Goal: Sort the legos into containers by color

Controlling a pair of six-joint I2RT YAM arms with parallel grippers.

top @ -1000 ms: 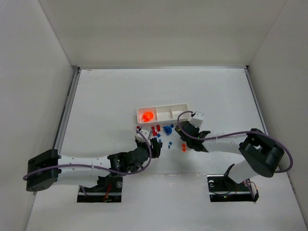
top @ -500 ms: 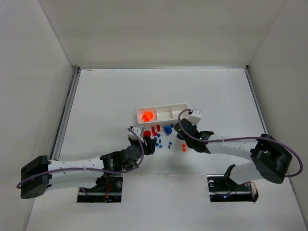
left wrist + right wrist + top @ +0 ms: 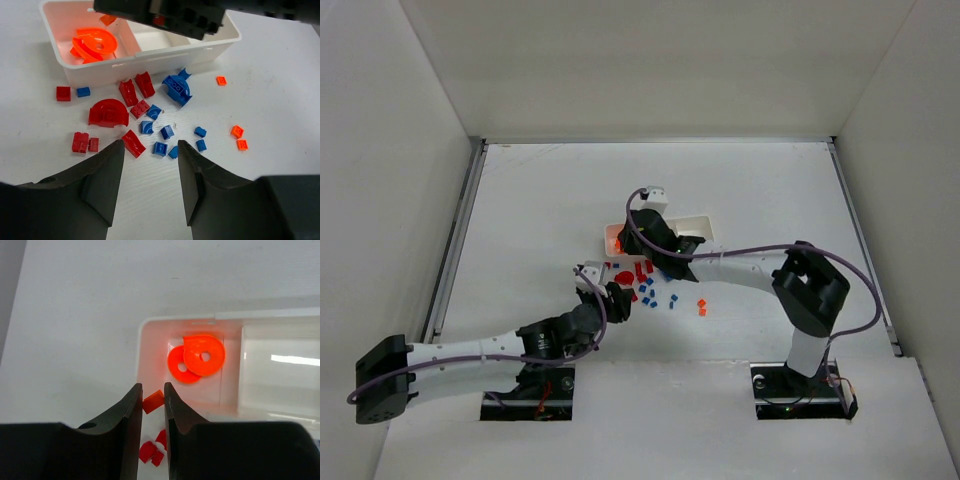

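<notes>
My right gripper (image 3: 152, 386) is shut on a small orange lego (image 3: 153, 402), held above the near left corner of the white tray (image 3: 175, 320). Two round orange pieces (image 3: 196, 358) lie in its left compartment. From above, that gripper (image 3: 625, 240) hangs over the tray's left end. My left gripper (image 3: 150, 144) stands open over the table just short of the loose pile, with nothing between its fingers. The pile holds red bricks (image 3: 134, 92), a red half-round piece (image 3: 108, 112), small blue bricks (image 3: 166, 132) and a larger blue piece (image 3: 176, 89). Small orange bricks (image 3: 239, 137) lie to the right.
The tray's middle compartment (image 3: 277, 370) looks empty. The right arm (image 3: 750, 272) reaches across behind the pile, just above the tray (image 3: 698, 220). White walls enclose the table on three sides, with a metal rail (image 3: 455, 240) along the left edge.
The right arm has swung from the right side of the pile up and left to the tray's left compartment, carrying the orange lego. The left gripper has shifted a little left.
</notes>
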